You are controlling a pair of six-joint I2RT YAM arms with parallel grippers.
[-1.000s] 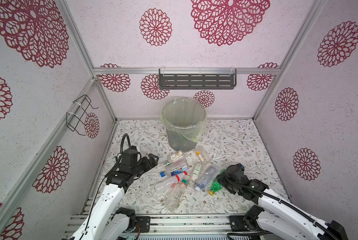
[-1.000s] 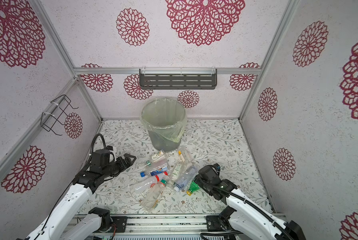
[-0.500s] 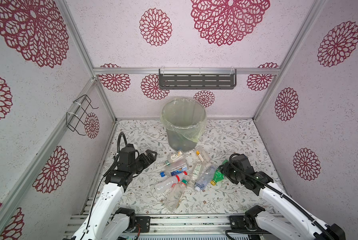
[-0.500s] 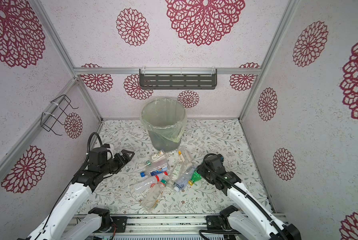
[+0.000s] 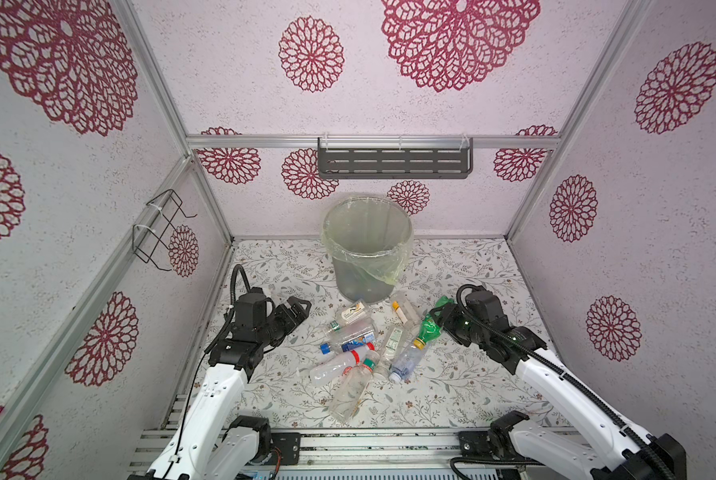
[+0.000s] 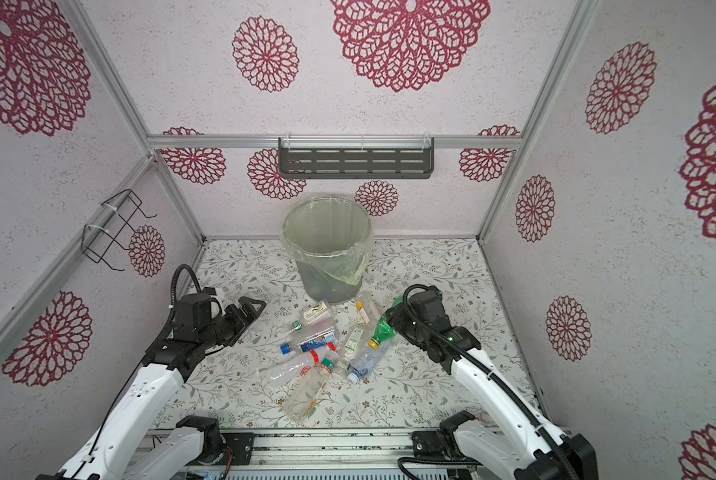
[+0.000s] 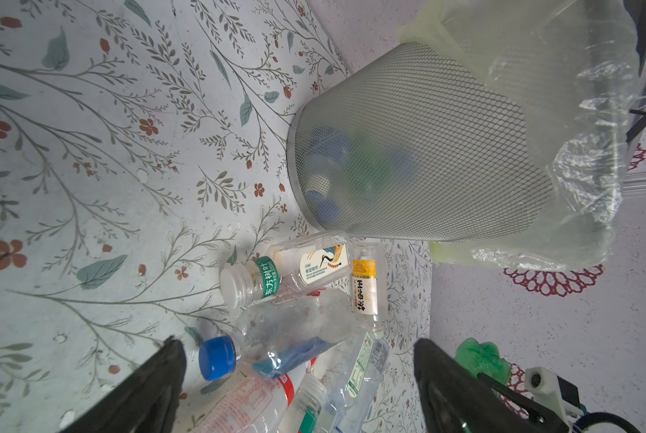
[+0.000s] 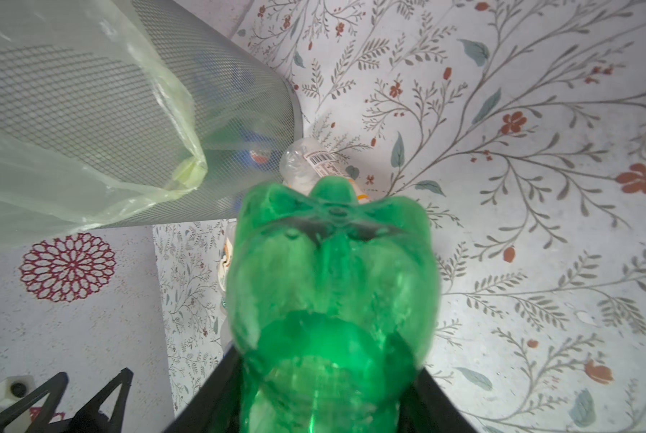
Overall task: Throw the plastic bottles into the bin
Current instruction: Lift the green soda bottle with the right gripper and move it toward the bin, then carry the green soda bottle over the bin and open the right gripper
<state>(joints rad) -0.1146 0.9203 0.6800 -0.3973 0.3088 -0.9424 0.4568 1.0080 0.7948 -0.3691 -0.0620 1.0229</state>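
The bin (image 5: 350, 276) (image 6: 327, 276), grey mesh lined with a yellowish bag, stands at the back middle of the floor, with bottles dimly visible inside through its wall (image 7: 407, 150) (image 8: 70, 93). Several plastic bottles (image 5: 354, 345) (image 6: 314, 349) lie heaped in front of it. My right gripper (image 5: 442, 318) (image 6: 394, 321) (image 8: 325, 405) is shut on a green bottle (image 5: 430, 327) (image 6: 383, 330) (image 8: 332, 281) with a yellow cap, held tilted above the heap's right edge, cap down. Left of the heap, my left gripper (image 5: 300, 305) (image 6: 254, 305) (image 7: 297, 343) is open and empty, facing a blue-capped bottle (image 7: 216, 358).
A dark slotted shelf (image 5: 393, 163) hangs on the back wall above the bin. A black wire rack (image 5: 161, 228) is fixed to the left wall. Patterned walls close in three sides, and a metal rail (image 5: 369, 444) runs along the front edge.
My right gripper has risen from the floor with the green bottle and carried it back toward the bin. The left gripper has shifted slightly away from the front and stays open.
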